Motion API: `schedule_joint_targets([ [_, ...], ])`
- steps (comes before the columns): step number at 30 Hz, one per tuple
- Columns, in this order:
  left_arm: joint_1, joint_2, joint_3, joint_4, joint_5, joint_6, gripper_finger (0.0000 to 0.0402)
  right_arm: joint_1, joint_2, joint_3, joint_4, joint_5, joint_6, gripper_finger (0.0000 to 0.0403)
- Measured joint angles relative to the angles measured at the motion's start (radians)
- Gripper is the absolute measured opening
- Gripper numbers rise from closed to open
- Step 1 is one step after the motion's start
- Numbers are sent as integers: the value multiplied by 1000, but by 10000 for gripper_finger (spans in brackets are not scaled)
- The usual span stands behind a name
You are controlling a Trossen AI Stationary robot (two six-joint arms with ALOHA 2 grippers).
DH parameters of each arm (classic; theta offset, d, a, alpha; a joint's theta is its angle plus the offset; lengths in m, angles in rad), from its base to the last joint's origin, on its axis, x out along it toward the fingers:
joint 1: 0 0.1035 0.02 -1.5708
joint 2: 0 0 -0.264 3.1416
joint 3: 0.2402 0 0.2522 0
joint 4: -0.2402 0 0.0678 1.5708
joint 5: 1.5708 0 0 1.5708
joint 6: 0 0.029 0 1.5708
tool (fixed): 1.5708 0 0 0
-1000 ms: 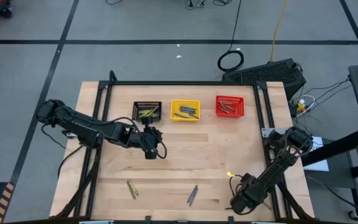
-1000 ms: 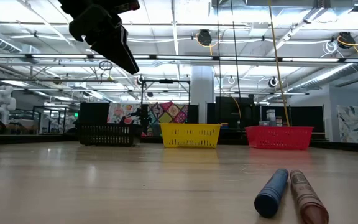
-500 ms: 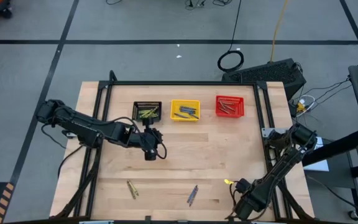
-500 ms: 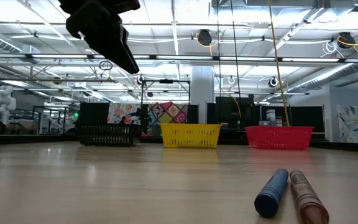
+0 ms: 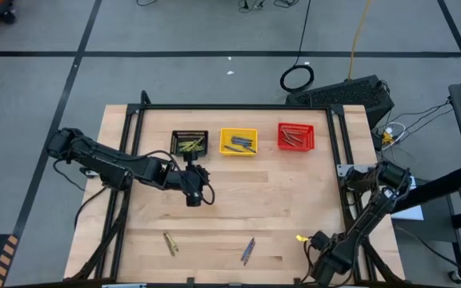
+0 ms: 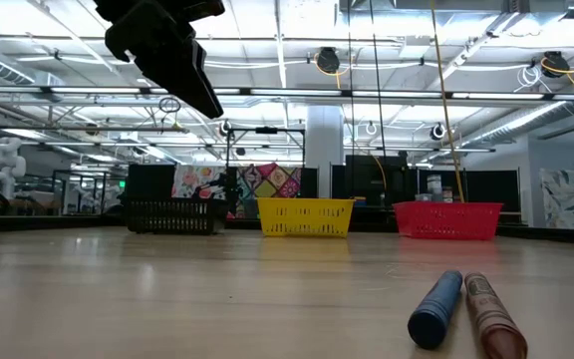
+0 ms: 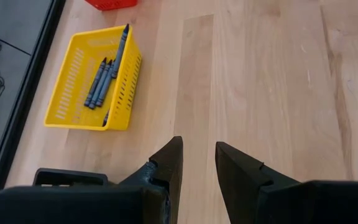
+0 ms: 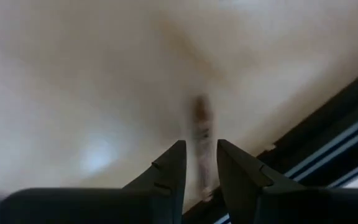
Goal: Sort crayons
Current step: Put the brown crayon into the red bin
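Loose crayons lie flat near the table's front edge: an olive-yellow pair (image 5: 169, 242), and a blue one (image 6: 436, 309) beside a brownish-red one (image 6: 491, 317). Others lie sorted in the black (image 5: 189, 143), yellow (image 5: 238, 142) and red (image 5: 295, 137) baskets at the far side. My left gripper (image 5: 192, 200) hangs open and empty above the table's middle, in front of the black basket. My right gripper (image 5: 304, 238) is at the near right corner, part open over a thin crayon (image 8: 201, 134). My right gripper holds nothing yet; one crayon shows between its two fingers, and the crayon's far end (image 8: 199, 109) shows past the fingertips. The fingers slant steeply down and the crayon lies on the table under them. The view is blurred; the crayon looks brownish here.
The black frame rail (image 8: 328, 155) of the table runs close by my right gripper, at the near right corner. Bare wood (image 5: 262, 200) lies between the baskets and the loose crayons.
My right gripper has gone toward the table's near right corner and tipped more steeply downward, coming down to a crayon on the table. My left gripper has kept still.
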State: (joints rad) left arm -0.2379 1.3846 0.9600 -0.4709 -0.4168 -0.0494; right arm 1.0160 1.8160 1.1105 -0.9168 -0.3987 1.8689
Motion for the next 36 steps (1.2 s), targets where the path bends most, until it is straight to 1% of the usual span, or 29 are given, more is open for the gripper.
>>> schedule_joint_targets([
  [5,0,0,0,4,0,0,102,5,0,-39,15,-44,16,80],
  [12,0,0,0,20,1,2,102,6,-3,-71,118,-52,4,75],
  [15,0,0,0,20,1,2,102,5,-3,-77,130,-40,40,55],
  [18,0,0,0,20,1,2,102,6,-3,-81,132,-21,78,21],
  [20,0,0,0,20,1,2,102,6,-3,-82,128,-18,101,8],
  [26,0,0,0,20,0,2,102,-6,-2,-82,128,-5,158,4],
  [36,0,0,0,18,0,0,102,-7,-2,-83,125,53,177,1],
])
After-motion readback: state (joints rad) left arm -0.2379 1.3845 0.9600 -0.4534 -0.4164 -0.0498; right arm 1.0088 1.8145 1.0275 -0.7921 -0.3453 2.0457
